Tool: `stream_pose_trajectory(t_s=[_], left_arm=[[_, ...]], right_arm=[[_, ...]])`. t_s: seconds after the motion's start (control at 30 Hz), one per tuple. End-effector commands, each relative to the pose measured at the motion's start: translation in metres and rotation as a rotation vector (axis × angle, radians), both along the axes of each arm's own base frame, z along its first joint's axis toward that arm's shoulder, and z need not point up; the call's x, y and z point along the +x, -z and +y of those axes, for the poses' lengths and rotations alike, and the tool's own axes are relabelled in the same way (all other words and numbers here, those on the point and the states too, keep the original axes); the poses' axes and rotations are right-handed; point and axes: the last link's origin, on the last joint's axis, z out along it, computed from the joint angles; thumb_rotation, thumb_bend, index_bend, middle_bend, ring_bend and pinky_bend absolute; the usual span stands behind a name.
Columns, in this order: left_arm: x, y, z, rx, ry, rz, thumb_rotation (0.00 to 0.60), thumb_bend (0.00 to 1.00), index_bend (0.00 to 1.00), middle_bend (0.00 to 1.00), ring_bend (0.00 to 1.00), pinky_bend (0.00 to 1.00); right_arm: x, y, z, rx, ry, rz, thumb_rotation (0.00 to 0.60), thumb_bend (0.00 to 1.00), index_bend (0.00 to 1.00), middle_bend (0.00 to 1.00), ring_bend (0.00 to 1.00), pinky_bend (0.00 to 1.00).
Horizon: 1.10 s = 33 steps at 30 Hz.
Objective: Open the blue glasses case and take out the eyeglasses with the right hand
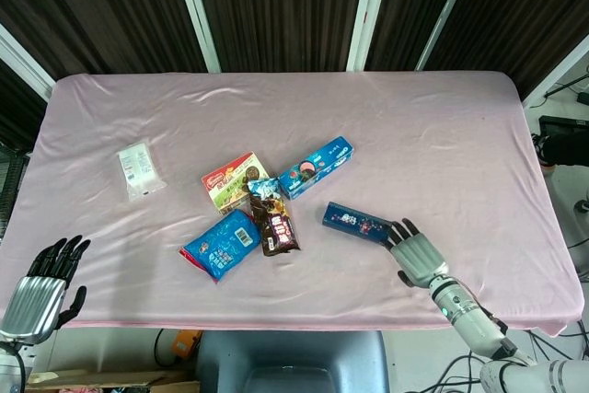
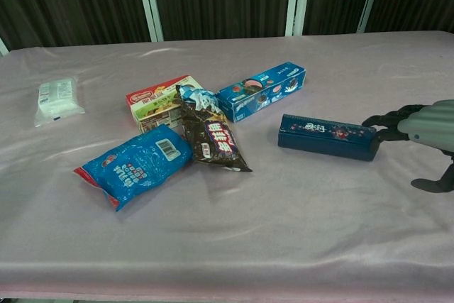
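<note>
One hand is doing all the work here, so watch it. Your right hand [image 1: 419,253] sits at the right end of the blue glasses case [image 1: 357,222], fingers spread and stretched toward it, fingertips [image 2: 376,120] touching or just shy of the end; I can't tell which. Nothing is pinched. The case lies flat and closed on the pink tablecloth [image 1: 442,144], just right of the chocolate wrapper [image 1: 274,225] and near the blue cookie box [image 1: 316,167].

Biggest risk I see: push on that end and the case will probably slide or spin on the cloth, maybe into the snacks, instead of opening. Your left hand [image 1: 41,283] hangs off the near left corner, fingers apart, too far away to brace anything.
</note>
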Motion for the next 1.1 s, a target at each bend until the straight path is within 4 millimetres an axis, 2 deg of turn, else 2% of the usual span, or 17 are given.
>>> stream_pose_trajectory(t_s=[0.03,0.27,0.4,0.5,0.63,0.73,0.9,1.1], left_arm=[[0.000,0.001,0.000,0.001,-0.001,0.002,0.600,0.46,0.00,0.05,0.05,0.14],[-0.001,-0.001,0.000,0.009,-0.008,0.001,0.600,0.46,0.00,0.05,0.05,0.14],[-0.002,-0.002,0.001,0.012,-0.016,-0.002,0.600,0.46,0.00,0.05,0.05,0.14],[-0.002,-0.002,0.001,0.008,-0.017,-0.001,0.600,0.46,0.00,0.05,0.05,0.14],[-0.001,-0.001,0.001,0.006,-0.015,-0.002,0.600,0.46,0.00,0.05,0.05,0.14],[-0.001,-0.001,0.001,0.006,-0.015,-0.002,0.600,0.46,0.00,0.05,0.05,0.14],[0.000,0.001,0.002,-0.001,-0.014,0.002,0.600,0.46,0.00,0.05,0.05,0.14],[0.000,0.003,0.003,-0.004,-0.016,0.008,0.600,0.46,0.00,0.05,0.05,0.14]], right_arm=[[-0.003,0.002,-0.012,-0.015,0.018,0.005,0.600,0.50,0.35,0.00,0.00,0.00],[-0.009,-0.003,-0.034,-0.084,0.049,-0.002,0.600,0.50,0.33,0.00,0.00,0.00],[-0.013,-0.012,-0.031,-0.097,0.042,-0.010,0.600,0.50,0.32,0.00,0.00,0.00],[-0.015,-0.020,-0.025,-0.106,0.022,-0.024,0.600,0.46,0.32,0.00,0.00,0.00],[-0.012,-0.031,-0.021,-0.143,-0.022,-0.086,0.600,0.44,0.34,0.00,0.00,0.00],[-0.008,-0.034,-0.026,-0.189,-0.060,-0.129,0.600,0.44,0.38,0.00,0.00,0.00],[0.002,-0.024,-0.045,-0.213,-0.075,-0.163,0.600,0.44,0.41,0.00,0.00,0.00],[0.014,-0.001,-0.065,-0.195,-0.094,-0.118,0.600,0.44,0.43,0.00,0.00,0.00]])
